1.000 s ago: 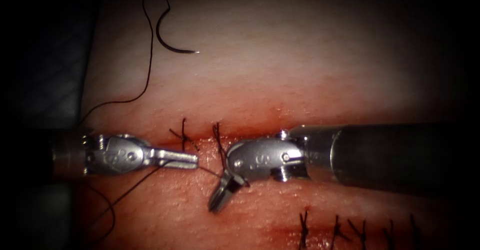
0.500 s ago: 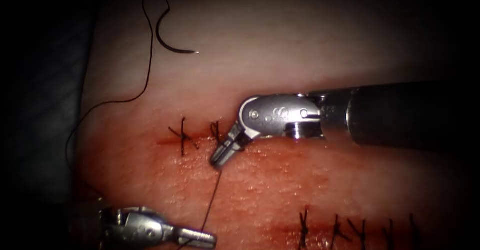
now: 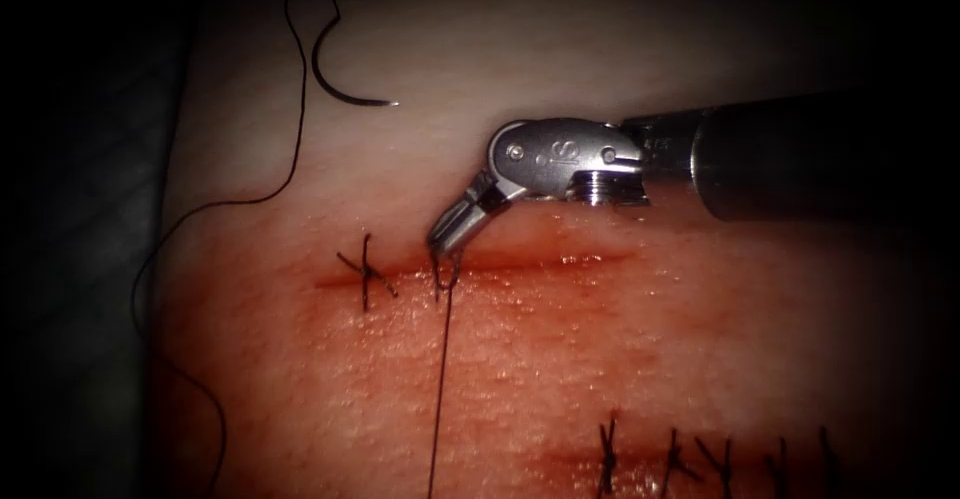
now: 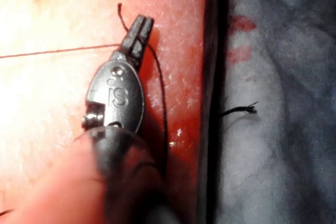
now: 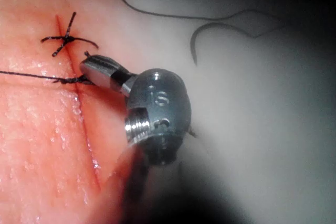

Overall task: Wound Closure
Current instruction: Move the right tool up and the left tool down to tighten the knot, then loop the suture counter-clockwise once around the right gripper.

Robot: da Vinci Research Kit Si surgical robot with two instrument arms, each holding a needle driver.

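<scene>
Endoscope view: the right arm's tool (image 3: 447,241) comes in from the right, its jaws clenched on a short thread end just above the knot (image 3: 441,275) at the cut (image 3: 520,264). From that knot the thread (image 3: 439,379) runs straight down to the lower edge, drawn taut. To the left of it a finished stitch (image 3: 365,273) crosses the cut, and a row of older stitches (image 3: 690,459) sits low at the right. The needle (image 3: 340,84) lies free on the pale tissue (image 3: 560,59) well above the cut, held by neither tool and not in the tissue; its own thread loops down the left side. Red fluid (image 3: 560,359) stains the tissue below the cut.

Left wrist view: the left arm's tool (image 4: 137,34) has its jaws clenched on the thread (image 4: 58,52), which stretches taut away across the tissue; a short tail curls out beside the tips. A cut end of thread (image 4: 239,110) lies on the cloth (image 4: 278,129) beside the tissue.

Right wrist view: the right tool's jaws (image 5: 97,69) are closed beside the knot, the taut thread (image 5: 31,75) leading off, the stitch (image 5: 65,39) close by, and the needle (image 5: 210,35) lies apart on pale tissue
</scene>
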